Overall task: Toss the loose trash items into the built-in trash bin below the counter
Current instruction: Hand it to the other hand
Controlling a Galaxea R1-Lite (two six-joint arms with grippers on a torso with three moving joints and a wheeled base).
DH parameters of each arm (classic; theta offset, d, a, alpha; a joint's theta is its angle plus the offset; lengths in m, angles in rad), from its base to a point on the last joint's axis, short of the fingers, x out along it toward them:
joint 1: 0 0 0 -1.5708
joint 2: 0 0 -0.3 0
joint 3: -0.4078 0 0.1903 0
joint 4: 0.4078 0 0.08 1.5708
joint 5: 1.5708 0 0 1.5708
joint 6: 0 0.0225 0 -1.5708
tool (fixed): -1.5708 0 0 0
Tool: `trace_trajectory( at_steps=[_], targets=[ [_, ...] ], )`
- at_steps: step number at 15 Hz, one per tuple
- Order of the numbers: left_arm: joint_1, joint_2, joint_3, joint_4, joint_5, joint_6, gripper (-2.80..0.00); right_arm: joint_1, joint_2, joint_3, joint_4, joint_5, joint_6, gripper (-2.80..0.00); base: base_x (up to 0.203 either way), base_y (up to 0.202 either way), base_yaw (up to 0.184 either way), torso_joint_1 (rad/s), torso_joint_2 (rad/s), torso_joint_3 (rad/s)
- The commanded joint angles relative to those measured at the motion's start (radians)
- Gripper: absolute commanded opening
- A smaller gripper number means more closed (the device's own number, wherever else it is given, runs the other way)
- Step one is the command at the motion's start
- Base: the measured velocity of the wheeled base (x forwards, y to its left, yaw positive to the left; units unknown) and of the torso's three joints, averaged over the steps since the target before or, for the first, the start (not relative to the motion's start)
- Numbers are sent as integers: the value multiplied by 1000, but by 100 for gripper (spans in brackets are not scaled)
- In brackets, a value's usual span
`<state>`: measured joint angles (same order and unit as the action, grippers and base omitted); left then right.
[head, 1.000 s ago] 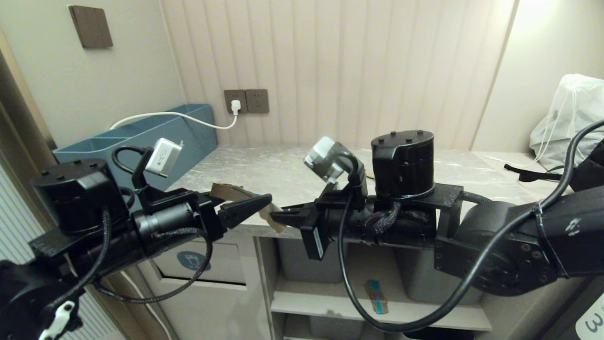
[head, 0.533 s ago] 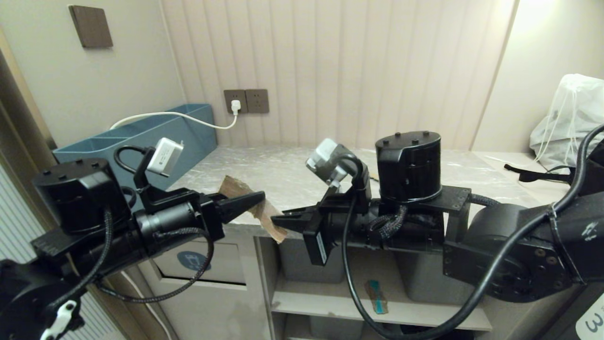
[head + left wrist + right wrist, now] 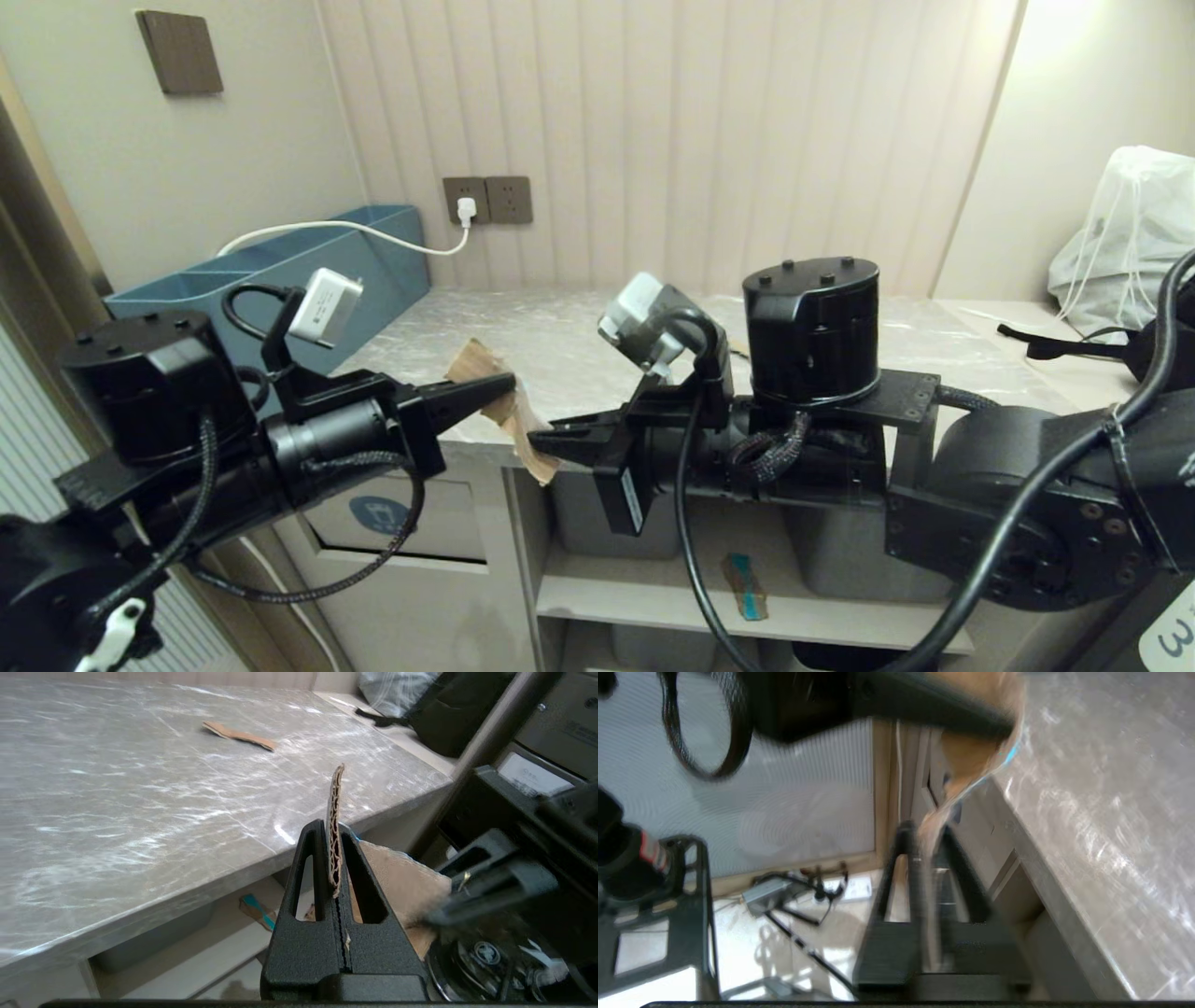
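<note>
A torn brown cardboard scrap [image 3: 479, 360] hangs in the air just off the front edge of the counter [image 3: 579, 336], standing nearly on edge. My left gripper [image 3: 499, 385] is shut on its upper part; in the left wrist view the corrugated edge [image 3: 335, 793] sticks out of the shut left gripper [image 3: 332, 828]. My right gripper [image 3: 546, 443] pinches the scrap's lower end, with the scrap [image 3: 971, 760] running between its fingers [image 3: 906, 835]. Another scrap [image 3: 238, 735] lies on the counter. A teal-printed scrap [image 3: 747, 586] lies on the shelf below. The trash bin flap [image 3: 411, 537] is below my left arm.
A long blue box [image 3: 280, 271] with a white cable stands at the counter's back left. Grey tubs [image 3: 588, 523] sit under the counter beside the shelf. A white bag [image 3: 1130, 233] and a black strap [image 3: 1046, 341] lie at the far right.
My left gripper has closed on the cardboard scrap, which was held only by the right gripper before. The scrap has tipped up more upright and the right arm has shifted slightly.
</note>
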<state>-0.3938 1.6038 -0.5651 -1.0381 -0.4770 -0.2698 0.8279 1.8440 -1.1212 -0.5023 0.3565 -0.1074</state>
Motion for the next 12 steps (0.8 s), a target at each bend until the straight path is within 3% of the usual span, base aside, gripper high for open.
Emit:
trace_trajectory(
  at_steps=[1, 4, 7, 9, 12],
  targets=[
    [0, -24, 13, -7, 10, -3, -280, 4, -18, 9, 32, 2, -22, 0, 0, 0, 0, 0, 0, 0],
    [1, -33, 35, -7, 59, -5, -280, -2, -53, 38, 33, -11, -19, 0, 0, 0, 0, 0, 0, 0],
    [13, -58, 85, -7, 136, -8, -280, -49, -128, 102, 27, -144, 17, 0, 0, 0, 0, 0, 0, 0],
    [83, -82, 127, -7, 195, -11, -280, -156, -176, 121, 26, -187, 55, 0, 0, 0, 0, 0, 0, 0],
    [253, -167, 178, -6, 221, -4, -280, -405, -336, 190, 27, -238, 62, 0, 0, 0, 0, 0, 0, 0]
  ],
)
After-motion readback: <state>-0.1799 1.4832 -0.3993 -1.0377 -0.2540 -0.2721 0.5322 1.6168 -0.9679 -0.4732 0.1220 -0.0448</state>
